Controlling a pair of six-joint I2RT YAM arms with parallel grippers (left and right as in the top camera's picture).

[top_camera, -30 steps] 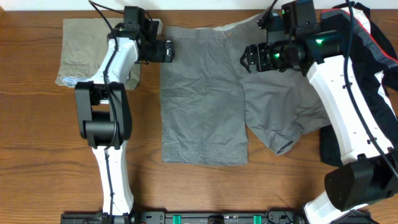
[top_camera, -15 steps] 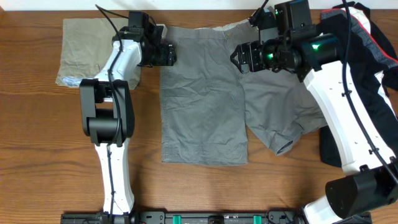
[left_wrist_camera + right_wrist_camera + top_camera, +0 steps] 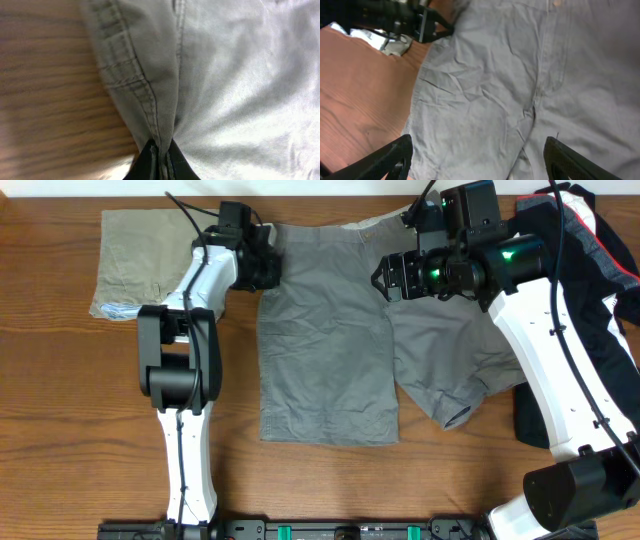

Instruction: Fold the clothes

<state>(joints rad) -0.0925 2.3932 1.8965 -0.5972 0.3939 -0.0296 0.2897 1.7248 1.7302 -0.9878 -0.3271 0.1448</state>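
Wooden desk [image 3: 60, 430] carries grey shorts [image 3: 325, 350] spread flat: left pincer [image 3: 268, 268] clamped on their side edge, right pincer [image 3: 385, 278] gaping empty above their fly; the thin pinch may slip when lifted.

We see plain grey shorts [image 3: 325, 350] on a brown wood-grain table [image 3: 70, 440], faded khaki shorts [image 3: 135, 250], a black top [image 3: 620, 330] trimmed with white and red stripes, and the left arm [image 3: 188, 470] and right arm [image 3: 555, 360] white with black joints.
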